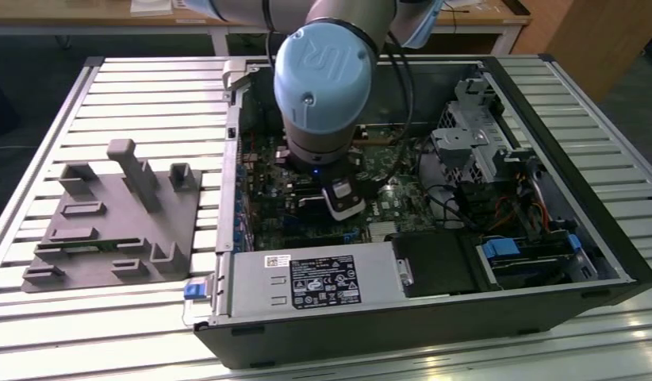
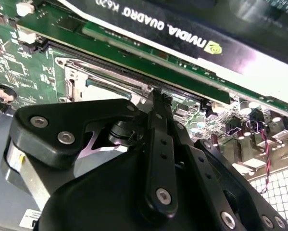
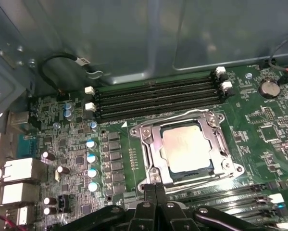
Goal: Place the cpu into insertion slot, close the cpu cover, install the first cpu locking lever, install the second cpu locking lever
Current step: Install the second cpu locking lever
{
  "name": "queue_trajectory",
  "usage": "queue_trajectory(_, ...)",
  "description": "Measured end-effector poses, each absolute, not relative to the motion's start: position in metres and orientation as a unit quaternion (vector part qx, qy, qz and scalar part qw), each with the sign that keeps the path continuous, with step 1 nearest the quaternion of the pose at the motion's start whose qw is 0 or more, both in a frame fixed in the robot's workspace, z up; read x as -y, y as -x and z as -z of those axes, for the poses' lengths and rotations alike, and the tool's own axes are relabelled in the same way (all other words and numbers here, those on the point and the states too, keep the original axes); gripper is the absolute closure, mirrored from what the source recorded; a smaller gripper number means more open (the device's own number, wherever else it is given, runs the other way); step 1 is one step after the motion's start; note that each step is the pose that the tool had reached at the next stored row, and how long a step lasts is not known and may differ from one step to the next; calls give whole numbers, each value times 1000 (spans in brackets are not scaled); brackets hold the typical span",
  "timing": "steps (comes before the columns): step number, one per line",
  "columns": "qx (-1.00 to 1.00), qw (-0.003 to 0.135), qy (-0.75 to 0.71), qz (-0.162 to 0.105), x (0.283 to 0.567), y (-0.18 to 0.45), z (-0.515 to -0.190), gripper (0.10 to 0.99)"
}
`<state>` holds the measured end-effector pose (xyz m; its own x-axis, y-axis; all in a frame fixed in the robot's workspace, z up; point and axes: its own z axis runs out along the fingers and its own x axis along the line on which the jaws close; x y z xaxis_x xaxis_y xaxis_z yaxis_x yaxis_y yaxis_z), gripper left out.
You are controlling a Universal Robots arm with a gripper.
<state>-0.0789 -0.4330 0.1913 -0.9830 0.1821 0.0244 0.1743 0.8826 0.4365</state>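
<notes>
The cpu (image 3: 187, 147) lies flat in the insertion slot (image 3: 236, 168) on the green motherboard, its silvery face showing. The cpu cover (image 3: 219, 144) is down around it, framing the chip through its square window. My gripper (image 3: 156, 190) is shut, its black fingertips pressed together at the socket's near corner, with nothing seen between them. In the second wrist view the gripper (image 2: 160, 96) points at the edge of the silvery socket frame (image 2: 81, 79). In the exterior view the gripper (image 1: 342, 202) hangs inside the open computer case (image 1: 231, 262) over the board.
Long black memory slots (image 3: 153, 98) run beside the socket. A black graphics card (image 2: 182, 33) stands close to the fingers. A power supply (image 1: 316, 282), drive cage (image 1: 474, 143) and cables crowd the case. A grey fixture (image 1: 114, 214) sits on the slatted table.
</notes>
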Motion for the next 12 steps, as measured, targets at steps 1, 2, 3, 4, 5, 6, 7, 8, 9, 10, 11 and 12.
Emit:
queue_trajectory(1, -970, 8, -92, -226, 433, 79, -191, 980)
queue_trajectory(2, -970, 8, -92, -227, 433, 80, -190, 980)
queue_trajectory(3, -969, 8, -92, -227, 433, 80, -189, 980)
queue_trajectory(4, -969, 8, -92, -227, 433, 80, -189, 980)
queue_trajectory(5, -969, 8, -92, -227, 433, 81, -188, 980)
queue_trajectory(6, -969, 8, -92, -227, 432, 81, -187, 980)
queue_trajectory(7, -969, 8, -92, -227, 432, 81, -187, 980)
queue_trajectory(8, -969, 8, -92, -227, 431, 81, -187, 980)
queue_trajectory(9, -969, 8, -92, -227, 430, 81, -186, 980)
queue_trajectory(10, -969, 8, -92, -227, 429, 81, -186, 980)
queue_trajectory(11, -969, 8, -92, -227, 428, 81, -186, 980)
queue_trajectory(12, -969, 8, -92, -227, 428, 82, -185, 980)
